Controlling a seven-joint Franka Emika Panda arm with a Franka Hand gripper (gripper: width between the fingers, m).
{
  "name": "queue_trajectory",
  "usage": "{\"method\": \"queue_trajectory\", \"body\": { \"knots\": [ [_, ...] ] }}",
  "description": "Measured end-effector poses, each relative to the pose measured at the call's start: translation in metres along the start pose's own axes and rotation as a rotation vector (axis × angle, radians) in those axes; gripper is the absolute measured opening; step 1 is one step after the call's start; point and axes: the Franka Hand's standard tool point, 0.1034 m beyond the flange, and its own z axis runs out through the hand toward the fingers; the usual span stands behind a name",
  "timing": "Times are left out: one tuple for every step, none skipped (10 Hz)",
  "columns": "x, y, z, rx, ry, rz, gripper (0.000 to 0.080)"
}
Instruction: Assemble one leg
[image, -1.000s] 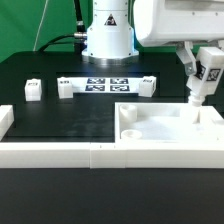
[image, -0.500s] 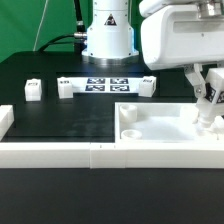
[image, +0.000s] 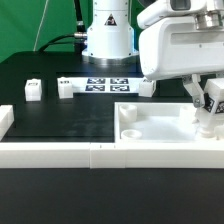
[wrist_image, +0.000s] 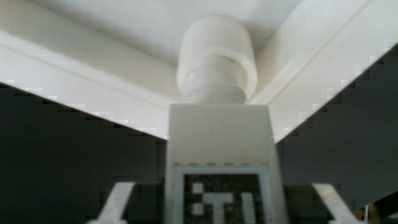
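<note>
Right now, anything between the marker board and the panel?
Nothing. The exterior view shows bare black table between the marker board and the panel; the tool holding the leg is off to that view's right.

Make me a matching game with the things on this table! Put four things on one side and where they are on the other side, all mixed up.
Things:
1. the leg
2. the marker board
3. small white block
4. big white panel

Places:
A. alone on the black table, toward the exterior view's left
B. lying flat at the back, in the middle
C. lying flat in front, toward the exterior view's right
D. pinched in the gripper, over a panel corner

Pairs: 1-D, 2-B, 3-A, 4-C
</note>
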Motion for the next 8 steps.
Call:
{"method": "queue_trajectory", "body": {
  "knots": [
    [-0.0008, -0.0013, 0.0013, 0.002, -0.001, -0.001, 0.0287],
    [-0.0034, -0.0014, 0.0038, 0.003, -0.005, 0.001, 0.0287],
    [-0.0064, 0.0001, 0.0057, 0.004, -0.009, 0.005, 0.0287],
    [-0.0076, 0.0008, 0.006, 0.004, -0.012, 0.011, 0.0287],
    [-0.0084, 0.0027, 0.0058, 0.004, -0.013, 0.019, 0.0287],
    [-0.0089, 0.0019, 0.0057, 0.004, -0.011, 0.041, 0.0287],
    [-0.0093, 0.0031, 0.0059, 0.003, -0.006, 0.05, 0.0287],
    [-0.0095, 0.0048, 0.006, 0.004, -0.002, 0.055, 0.0287]
  ]
}}
